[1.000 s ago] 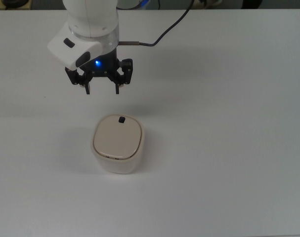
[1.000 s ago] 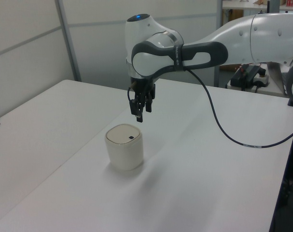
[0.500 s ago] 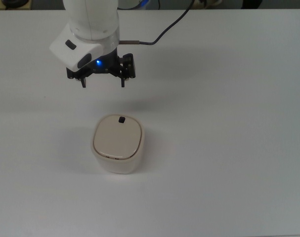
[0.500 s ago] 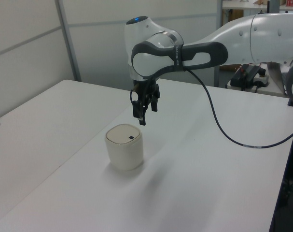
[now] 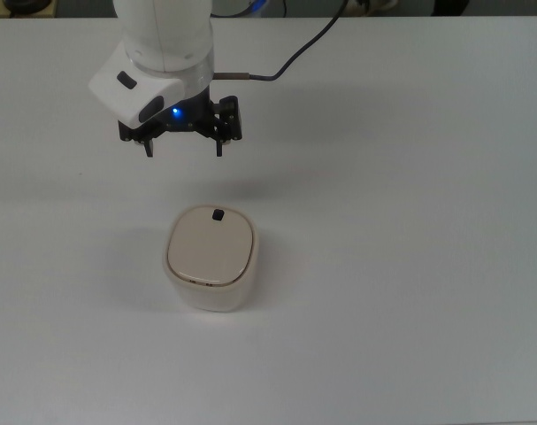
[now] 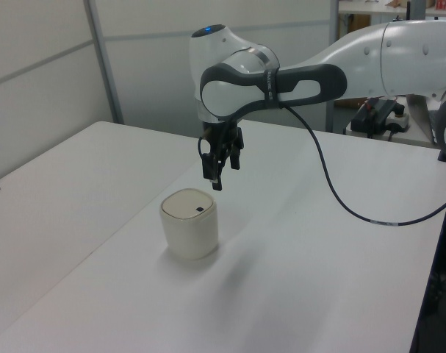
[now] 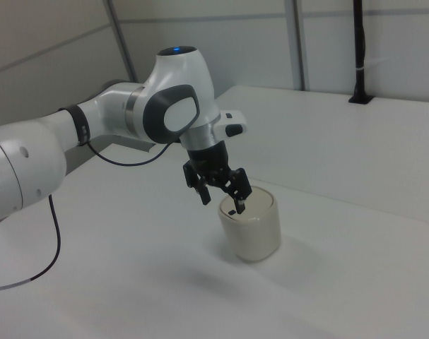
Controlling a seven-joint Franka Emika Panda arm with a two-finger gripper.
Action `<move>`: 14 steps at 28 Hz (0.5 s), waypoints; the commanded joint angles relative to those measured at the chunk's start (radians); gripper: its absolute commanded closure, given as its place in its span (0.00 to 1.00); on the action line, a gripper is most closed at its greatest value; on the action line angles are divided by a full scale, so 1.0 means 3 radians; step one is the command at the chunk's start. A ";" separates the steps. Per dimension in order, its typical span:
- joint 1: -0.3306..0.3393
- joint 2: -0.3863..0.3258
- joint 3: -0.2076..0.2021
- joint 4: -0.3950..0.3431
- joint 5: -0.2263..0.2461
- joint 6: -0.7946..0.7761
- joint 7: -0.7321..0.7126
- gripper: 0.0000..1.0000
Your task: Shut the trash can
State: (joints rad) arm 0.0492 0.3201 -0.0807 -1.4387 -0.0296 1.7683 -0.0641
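1. Presently: trash can upright on white surface, lid lying flat.
2. Pincer spread, empty, hanging above and beyond the can's tabbed edge, apart from it.

The trash can sits on the white tabletop, lid flat and shut. The hand hangs apart from it, fingers spread wide.
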 commanded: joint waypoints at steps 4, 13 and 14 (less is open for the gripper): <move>0.0015 -0.0055 -0.0033 -0.0036 -0.0065 -0.0075 -0.0032 0.00; 0.0015 -0.0055 -0.0033 -0.0036 -0.0070 -0.0101 -0.0032 0.00; 0.0010 -0.0060 -0.0033 -0.0036 -0.0070 -0.0101 -0.0032 0.00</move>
State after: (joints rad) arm 0.0480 0.3201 -0.0826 -1.4387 -0.0302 1.7678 -0.0641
